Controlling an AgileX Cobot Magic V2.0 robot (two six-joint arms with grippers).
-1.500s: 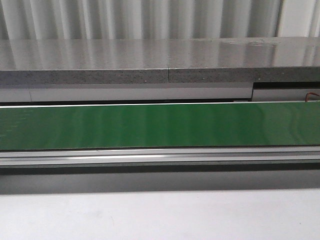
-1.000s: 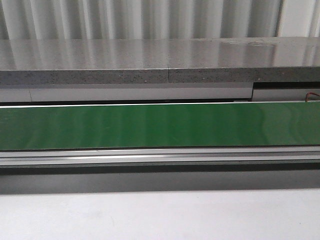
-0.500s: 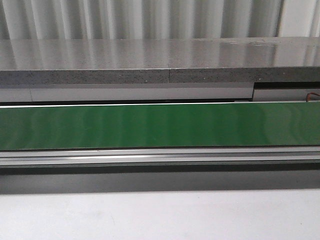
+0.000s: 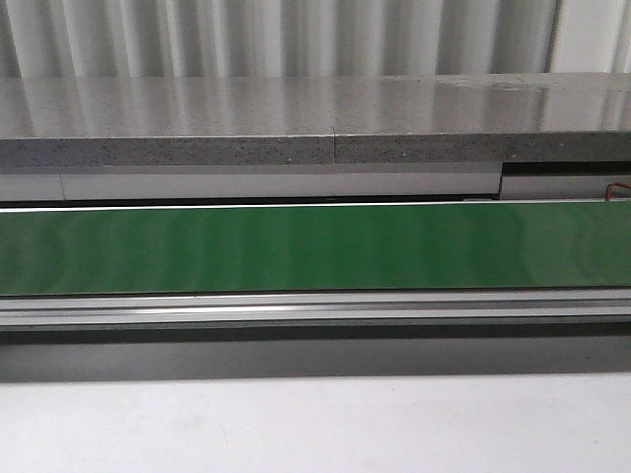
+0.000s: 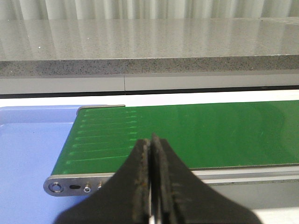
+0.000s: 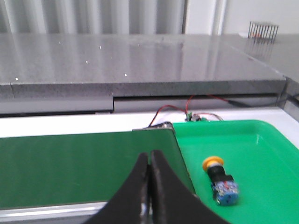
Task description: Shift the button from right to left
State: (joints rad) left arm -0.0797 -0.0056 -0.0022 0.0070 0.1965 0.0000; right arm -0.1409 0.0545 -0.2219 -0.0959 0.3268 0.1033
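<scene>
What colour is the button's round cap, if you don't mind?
Yellow-orange; the button shows best in the right wrist view.

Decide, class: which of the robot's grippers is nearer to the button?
Right. The button lies in the green tray, just beyond the shut right gripper. The shut left gripper faces the belt's other end, with no button in view.

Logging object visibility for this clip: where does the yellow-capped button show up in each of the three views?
Front view: not in it; only the green belt and grey counter.
Left wrist view: not in it; belt end beside a blue tray.
Right wrist view: the button lies on its side in the green tray, beyond the belt's end.
Shared landmark: the green belt, seen in all three.
</scene>
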